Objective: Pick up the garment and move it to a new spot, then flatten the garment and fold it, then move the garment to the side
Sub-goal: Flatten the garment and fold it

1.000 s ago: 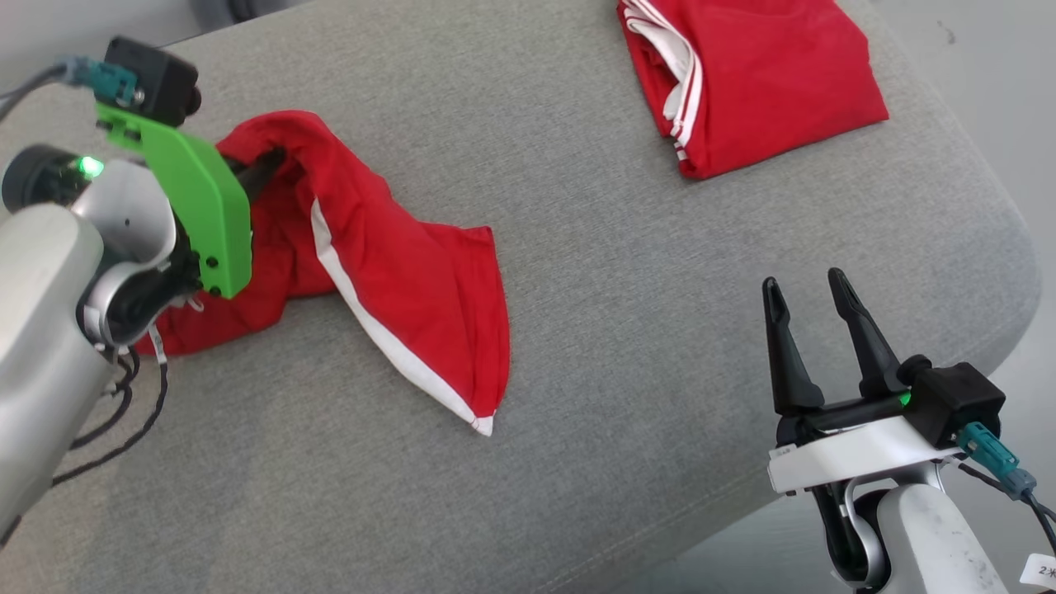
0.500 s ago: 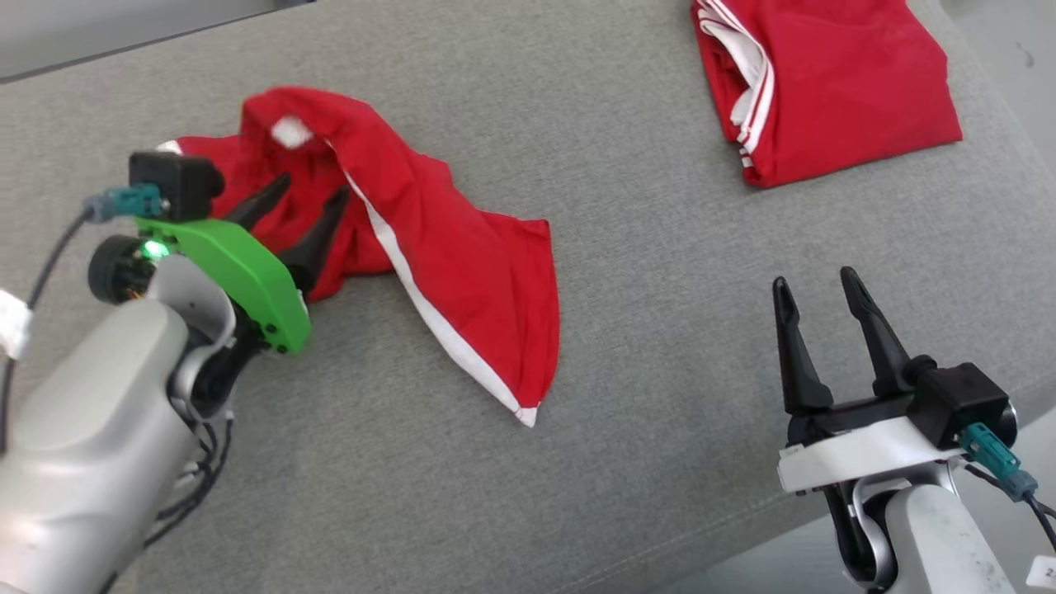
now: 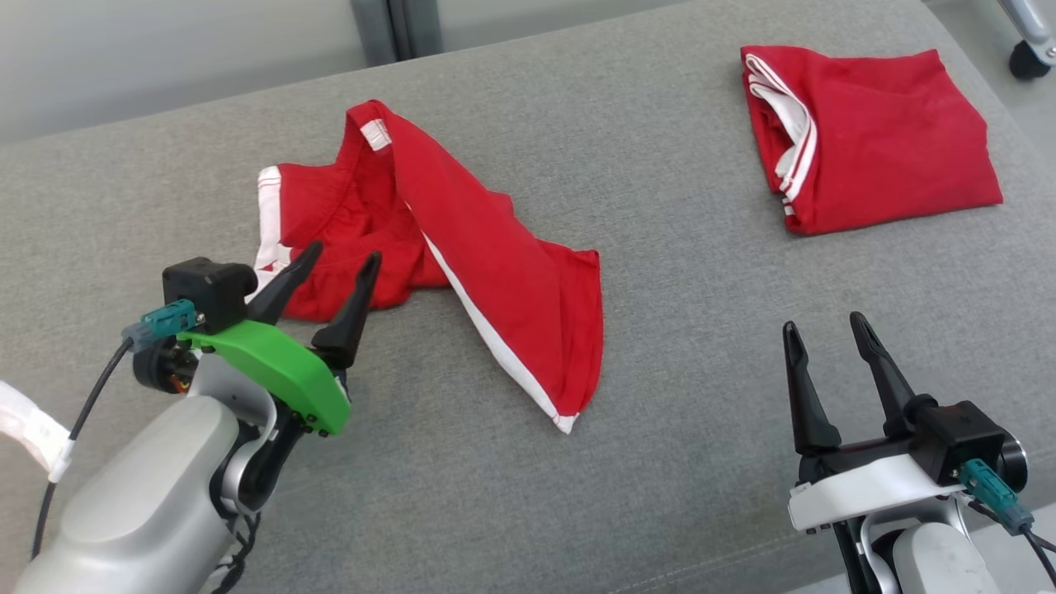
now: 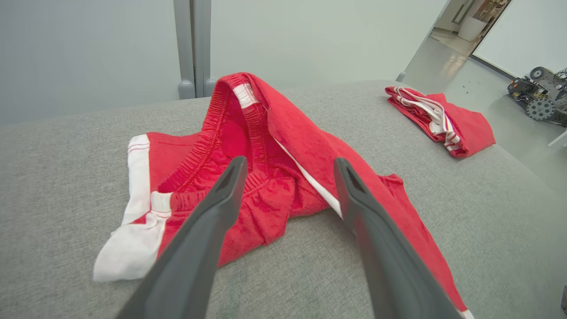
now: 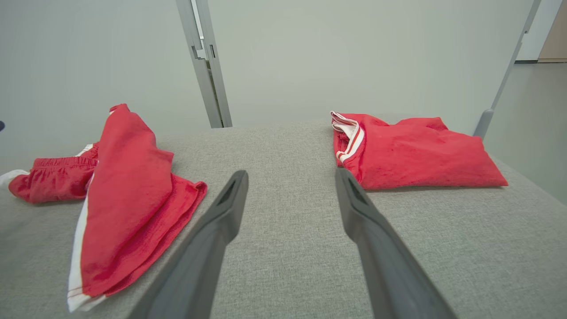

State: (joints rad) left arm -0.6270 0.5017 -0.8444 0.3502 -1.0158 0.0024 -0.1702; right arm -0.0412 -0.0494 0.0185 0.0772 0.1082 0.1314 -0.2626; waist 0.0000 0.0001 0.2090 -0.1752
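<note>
Crumpled red garment (image 3: pixel 495 280) on the grey cushion (image 3: pixel 676 371), long axis running from its bunched end just ahead of my spread, empty left gripper (image 3: pixel 346 252) diagonally toward my right gripper (image 3: pixel 825 322), likewise spread and well apart.

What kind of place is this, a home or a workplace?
Probably a robotics lab or test room, not a home. The grey padded surface stands before bare pale partition panels, and a small wheeled machine with gears sits on the smooth floor beyond it.
</note>
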